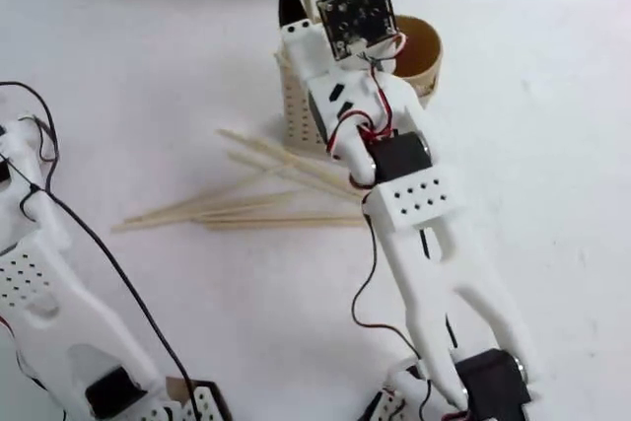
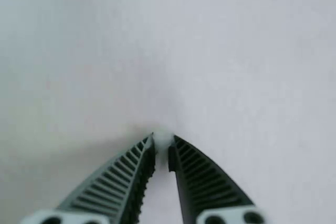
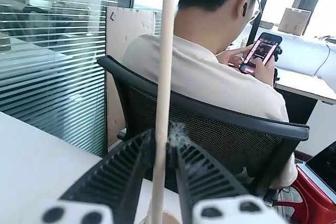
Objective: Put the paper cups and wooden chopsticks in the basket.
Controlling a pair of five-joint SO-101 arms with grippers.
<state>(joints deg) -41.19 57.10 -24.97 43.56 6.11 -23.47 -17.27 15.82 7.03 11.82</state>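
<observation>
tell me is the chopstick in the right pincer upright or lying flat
Upright. The chopstick stands vertical, clamped in the right pincer, and rises straight up past it.

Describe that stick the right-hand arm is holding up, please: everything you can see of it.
It is a single wooden chopstick, pale, slim, straight and plain, with no marks that show. It stands close to upright, clamped between the two dark ribbed fingers of the right gripper. Most of its length rises above them. As far as I can see, nothing but those fingers touches it.
</observation>
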